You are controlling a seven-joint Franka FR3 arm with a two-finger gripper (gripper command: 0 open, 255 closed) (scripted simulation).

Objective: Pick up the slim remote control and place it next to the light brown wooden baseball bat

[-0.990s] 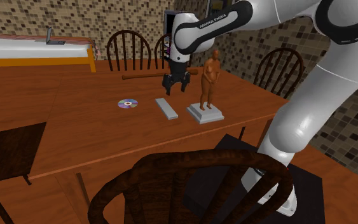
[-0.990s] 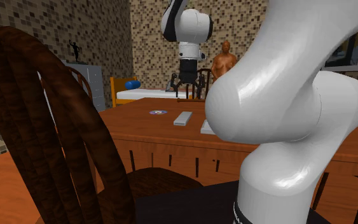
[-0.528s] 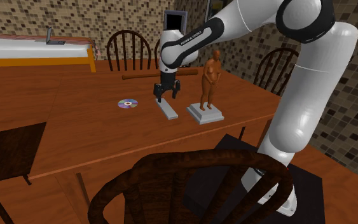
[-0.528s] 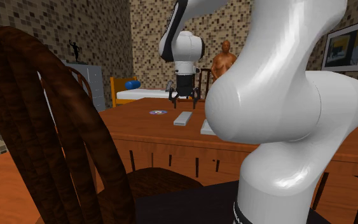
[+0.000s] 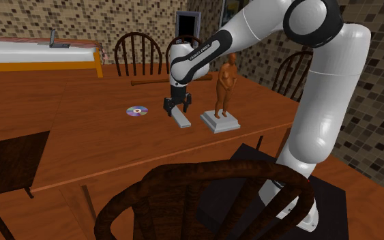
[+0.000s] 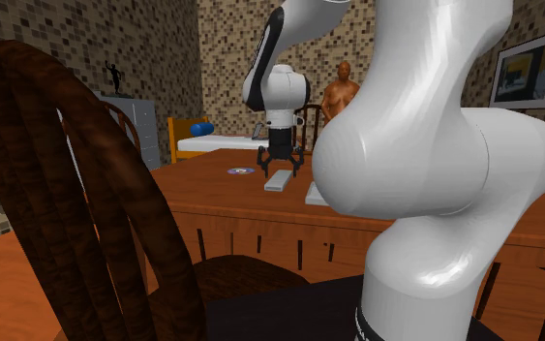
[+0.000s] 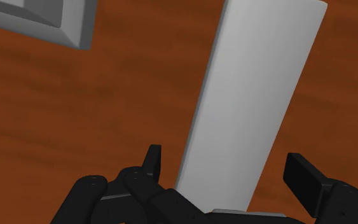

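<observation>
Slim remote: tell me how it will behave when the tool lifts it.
The remote looks a flat, straight slab: probably stiff, unlikely to roll. Its plain smooth sides may slip between the open tool's fingers. Most of its length reaches beyond the tool, so it might tilt when lifted.

Flat grey remote [image 5: 183,121] — apart from bat [image 5: 149,81]

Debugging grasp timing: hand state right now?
Hand: open, its fingers standing apart on either side of the grey remote control, not clasping it.
</observation>
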